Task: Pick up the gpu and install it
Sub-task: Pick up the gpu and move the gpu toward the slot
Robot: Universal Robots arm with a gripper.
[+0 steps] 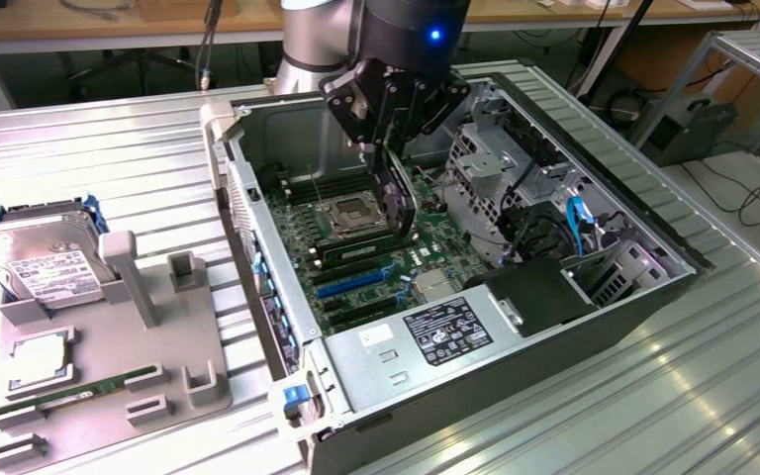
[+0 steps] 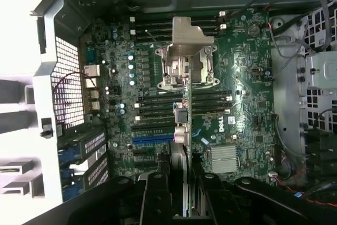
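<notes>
Showing the exterior view first: the hand (image 1: 398,139) hangs above the open case (image 1: 617,297), closed on the gpu (image 1: 398,208). The card is carried on edge as a thin dark blade and reaches down from the fingers over the motherboard (image 1: 353,262), near the socket (image 1: 353,213). Whether its lower end touches the board cannot be told. The blue slots (image 1: 353,284) lie on the board a little nearer the camera and carry no card. At the exterior view's left, a grey tray (image 1: 103,416) on the bench (image 1: 116,139) holds a hard drive (image 1: 44,262) and a memory stick (image 1: 83,389), well apart from the hand.

In the wrist view the gpu (image 2: 182,125) runs away from the camera as a narrow strip. It is pinched between the two dark fingers (image 2: 158,193) of the hand (image 2: 185,188), one on each face. Its silver bracket (image 2: 188,34) sits at the end farthest from the hand, over the socket area of the motherboard (image 2: 237,104). One blue slot (image 2: 152,140) ends just beside the strip.

As a judgement, the card is stiff, light and fragile. It tolerates a firm pinch across the flat faces near one end, as here. Side loads on the blade or bracket would risk bending it or marking the board below.
</notes>
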